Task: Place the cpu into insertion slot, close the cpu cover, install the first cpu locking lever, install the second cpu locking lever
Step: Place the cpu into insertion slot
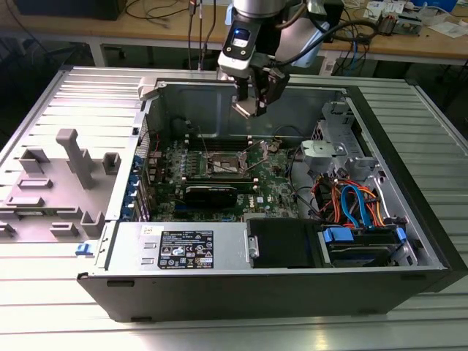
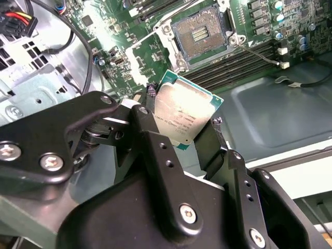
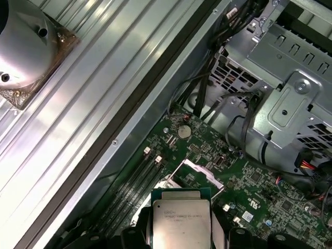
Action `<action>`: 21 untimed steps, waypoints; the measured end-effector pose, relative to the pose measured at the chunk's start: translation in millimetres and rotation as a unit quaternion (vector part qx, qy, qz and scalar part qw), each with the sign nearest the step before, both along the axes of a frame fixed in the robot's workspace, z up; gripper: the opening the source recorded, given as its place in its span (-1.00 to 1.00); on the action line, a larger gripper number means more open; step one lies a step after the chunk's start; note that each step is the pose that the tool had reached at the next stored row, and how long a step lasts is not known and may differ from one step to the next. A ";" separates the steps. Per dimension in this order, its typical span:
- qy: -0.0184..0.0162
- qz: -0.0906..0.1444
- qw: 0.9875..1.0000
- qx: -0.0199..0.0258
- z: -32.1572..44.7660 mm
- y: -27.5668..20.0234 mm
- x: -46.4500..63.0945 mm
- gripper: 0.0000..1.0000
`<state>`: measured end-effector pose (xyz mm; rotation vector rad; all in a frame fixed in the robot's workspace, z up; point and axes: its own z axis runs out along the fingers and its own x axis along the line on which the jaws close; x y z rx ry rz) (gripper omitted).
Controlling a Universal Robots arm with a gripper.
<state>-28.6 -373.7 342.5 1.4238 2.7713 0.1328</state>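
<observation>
Well, in the second wrist view the gripper point(image 2: 182, 111) is clamped on the cpu point(image 2: 191, 102) by two opposite edges. It holds the chip tilted in the air, apart from the socket point(image 2: 202, 33), whose contact field lies bare. To seat it well, I judge the chip must come level, squared to the socket frame, and go down gently without sliding across the pins.

In the first wrist view the cpu point(image 3: 181, 220) shows its grey metal top, with the motherboard point(image 3: 249, 192) beyond it.

In the exterior view the gripper point(image 1: 252, 106) hangs over the open computer case point(image 1: 219, 289), high above the socket point(image 1: 223, 162). The case lies on a ribbed metal tabletop point(image 1: 73, 91). A grey plastic fixture point(image 1: 69, 157) stands on the exterior view's left, and a wooden workbench point(image 1: 146, 28) with cables runs behind.
</observation>
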 end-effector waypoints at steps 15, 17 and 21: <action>0.002 -0.106 0.994 0.000 -11.1 -0.1 -0.1 0.09; 0.003 -0.122 0.993 0.000 -12.9 -0.1 -0.1 0.09; 0.005 -0.150 0.989 0.000 -15.4 -0.1 -0.1 0.09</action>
